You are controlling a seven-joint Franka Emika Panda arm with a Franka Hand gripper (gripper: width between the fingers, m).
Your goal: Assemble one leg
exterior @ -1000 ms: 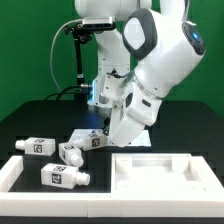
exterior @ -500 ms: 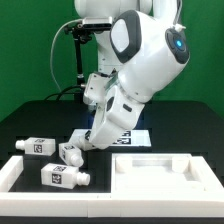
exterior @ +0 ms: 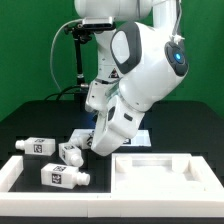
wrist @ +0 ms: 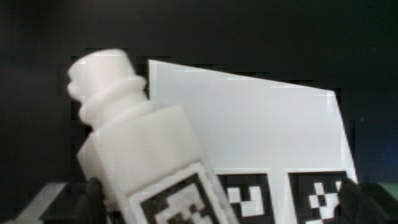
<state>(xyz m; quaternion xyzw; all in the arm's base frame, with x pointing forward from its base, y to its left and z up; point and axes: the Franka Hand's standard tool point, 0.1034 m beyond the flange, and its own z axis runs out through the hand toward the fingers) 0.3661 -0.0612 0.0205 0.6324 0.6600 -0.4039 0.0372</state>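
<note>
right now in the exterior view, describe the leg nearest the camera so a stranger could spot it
Start at the black table and look to the exterior view's left of the arm, where white tagged legs lie. The front leg lies alone nearest the camera; the far-left leg and the middle leg lie behind it, closer to the arm.

White tagged leg (wrist: 143,150), knobbed end, lies tilted
</note>
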